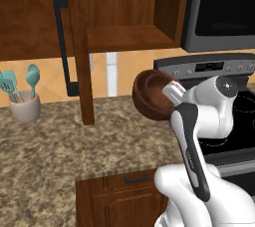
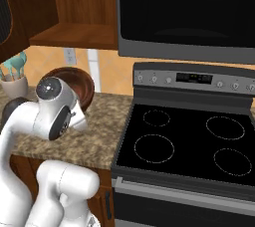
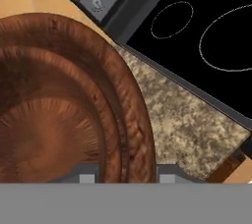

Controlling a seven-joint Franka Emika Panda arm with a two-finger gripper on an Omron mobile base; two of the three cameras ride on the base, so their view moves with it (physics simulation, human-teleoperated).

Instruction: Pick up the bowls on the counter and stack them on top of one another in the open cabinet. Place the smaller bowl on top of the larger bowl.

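Both bowls, the smaller inside the larger, were lifted clear of the table (image 1: 50, 146) in the left base view, tipped on their side so that their hollow faced the camera, with the tool (image 1: 169, 96) meeting their rims from the right. The open cabinet (image 1: 132, 36) stood above and behind, its shelf bare, its door swung out with the long black handle (image 1: 63, 47) showing. A white cup of teal utensils (image 1: 24, 102) sat well apart at the left.

In the right base view the same bowls (image 2: 82, 85) showed behind the arm's wrist, raised above the granite, with the stove (image 2: 189, 136) to the right and the cabinet shelf (image 2: 74, 34) higher up. The stove's small display held marks too blurred to read; no brand could be made out.

The hand view looked into the bowls (image 3: 64, 120), and the two fingertips (image 3: 87, 177) straddled their thick rims (one inside, one outside), so the tool appeared clamped on the rims. By my judgement the carry of both bowls, already stacked, was in hand. The next move would call for raising them to shelf height, levelling them, and setting them well inside.
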